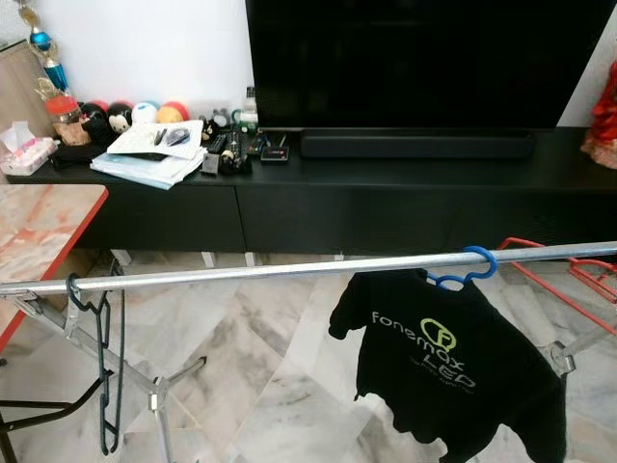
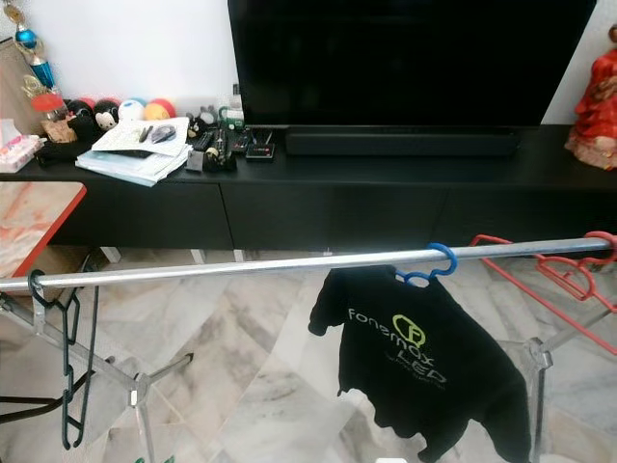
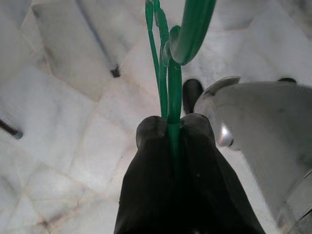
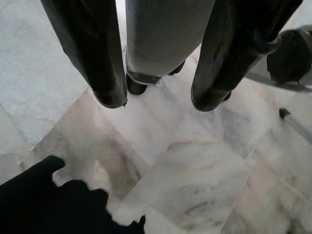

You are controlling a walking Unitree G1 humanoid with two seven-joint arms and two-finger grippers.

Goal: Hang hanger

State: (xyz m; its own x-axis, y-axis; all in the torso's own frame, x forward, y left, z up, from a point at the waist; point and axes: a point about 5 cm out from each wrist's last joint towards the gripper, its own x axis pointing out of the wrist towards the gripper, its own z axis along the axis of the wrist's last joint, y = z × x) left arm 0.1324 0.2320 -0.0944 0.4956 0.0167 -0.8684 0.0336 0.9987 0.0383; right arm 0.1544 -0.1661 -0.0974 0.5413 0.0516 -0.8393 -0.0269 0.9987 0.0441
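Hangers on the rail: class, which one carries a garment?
The blue hanger, hooked toward the rail's right, holds a black printed T-shirt. The dark hangers at the left end and the red one hang bare.

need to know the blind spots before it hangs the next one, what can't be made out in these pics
- Green hanger: in the left wrist view the left gripper is shut on its stem; its hook runs off the top edge.
- Black T-shirt on the blue hanger: hem cut off by the bottom edge; small print under its logo is too small.
- Dark hangers: count unclear, overlapping.
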